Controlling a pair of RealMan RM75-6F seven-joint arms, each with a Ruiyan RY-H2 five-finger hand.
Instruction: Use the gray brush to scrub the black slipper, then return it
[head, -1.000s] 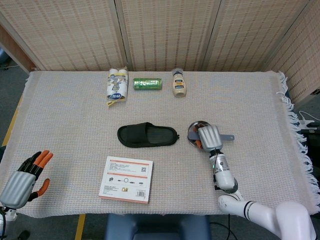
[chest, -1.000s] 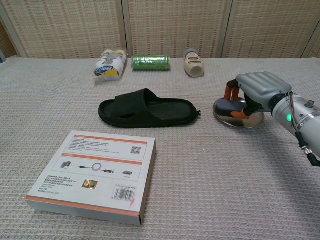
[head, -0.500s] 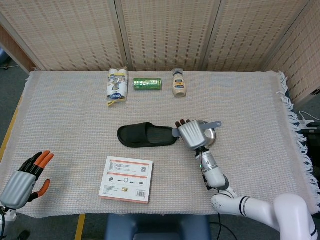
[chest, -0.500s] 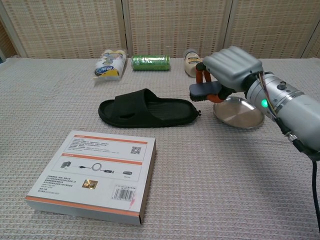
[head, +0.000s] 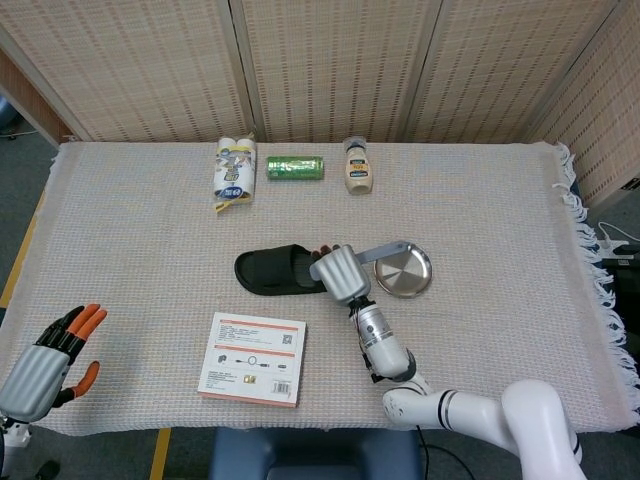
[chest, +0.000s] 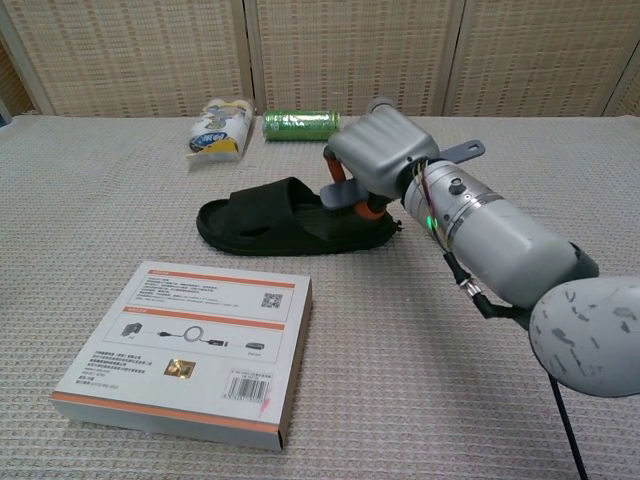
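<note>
Right hand (head: 340, 274) (chest: 382, 152) is in the middle of the frame, over the heel part of the slipper (head: 285, 270) (chest: 280, 219), and its fingers are closed around the brush (head: 385, 250) (chest: 345, 198). In the head view the gray handle of the brush sticks out from the hand toward the right, over the edge of the metal plate (head: 405, 272). In the chest view the dark head of the brush shows under the fingers, very near the slipper's inner sole; whether it touches I cannot tell. The slipper is black, lies flat on the table (head: 500, 200) with its toe part toward the left of the frame. The plate is just right of the slipper.

Left hand (head: 45, 360) is at the lower left corner of the head view, at the table's edge, well apart from everything. It holds nothing and its fingers are spread.

Below the slipper, toward the lower left, lies a flat box (head: 253, 358) (chest: 185, 349). Along the upper part of the table stand in a row a white packet (head: 233, 172) (chest: 216, 128), a green roll (head: 294, 167) (chest: 300, 124) and a bottle (head: 358, 166).
</note>
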